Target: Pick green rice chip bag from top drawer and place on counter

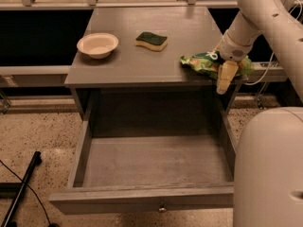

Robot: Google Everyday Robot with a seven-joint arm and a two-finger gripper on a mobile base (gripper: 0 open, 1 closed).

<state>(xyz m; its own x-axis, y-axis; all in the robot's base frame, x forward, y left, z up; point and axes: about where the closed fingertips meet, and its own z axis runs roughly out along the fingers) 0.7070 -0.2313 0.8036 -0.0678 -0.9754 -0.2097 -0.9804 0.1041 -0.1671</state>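
A Google Everyday Robot's white arm (265, 13) is reaching down from the upper right to the front right corner of a grey cabinet's tabletop (142, 65). Its gripper (223, 79) is hanging right at that corner. The jaws are open around the green rice chip bag (201, 63): one cream-coloured jaw is pointing downward across the front of the pouch, and the other is hidden behind it.

The crinkled bag is lying along the right edge, near the front. Its left end is resting on the tabletop and its right end is poking out past the edge, behind the gripper. White markings and orange-red patches are showing on the wrapper, but no lettering on it can be read.

A shallow cream bowl (97, 45) is sitting near the left edge. A green-and-yellow sponge (151, 40) is lying near the middle, just right of the bowl and well apart from the bag.

Below the tabletop, the top drawer (142, 202) is standing pulled far out toward the camera, with a small round knob (162, 208) showing on its front panel. The robot's rounded white body (270, 169) is filling the lower right, and a black pole (21, 193) is lying on the speckled floor (42, 131) at the lower left.
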